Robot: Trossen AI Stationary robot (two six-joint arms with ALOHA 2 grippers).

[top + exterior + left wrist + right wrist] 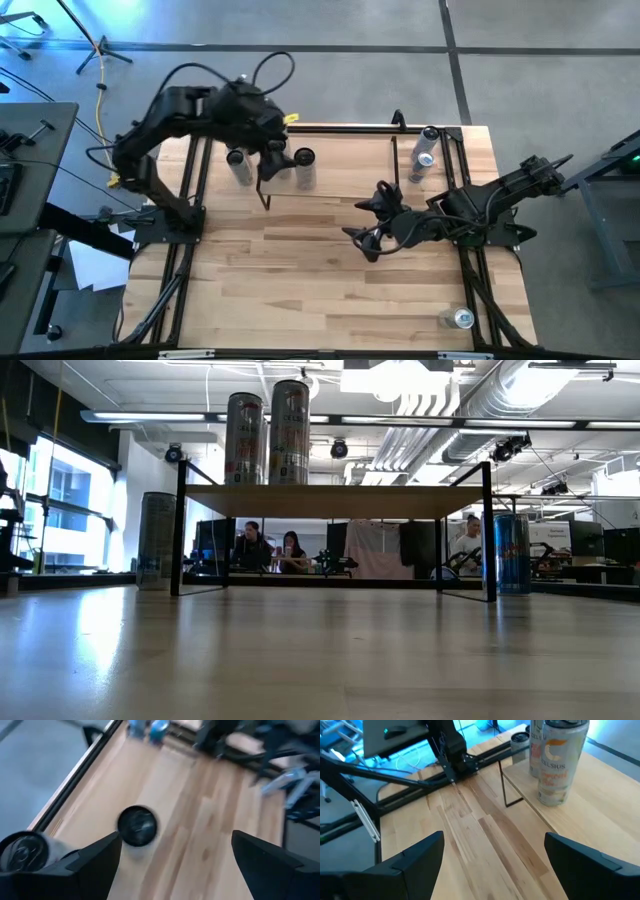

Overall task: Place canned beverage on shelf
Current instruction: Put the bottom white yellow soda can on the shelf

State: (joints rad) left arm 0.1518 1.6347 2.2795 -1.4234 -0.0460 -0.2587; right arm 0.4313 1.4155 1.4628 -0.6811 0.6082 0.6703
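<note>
A: Left gripper: jaws spread wide, holding nothing, poised above the shelf between two cans. Why there?

B: Likely just let go; the silver can stands upright on the shelf at its three o'clock, the second can at nine.

A: Right gripper?

B: Jaws parted, empty, waiting mid-table. Spare cans stand at its one o'clock.

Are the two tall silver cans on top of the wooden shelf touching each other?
Apart. The low view shows a thin strip of ceiling between the left silver can and the right one on the light wood shelf.
</note>
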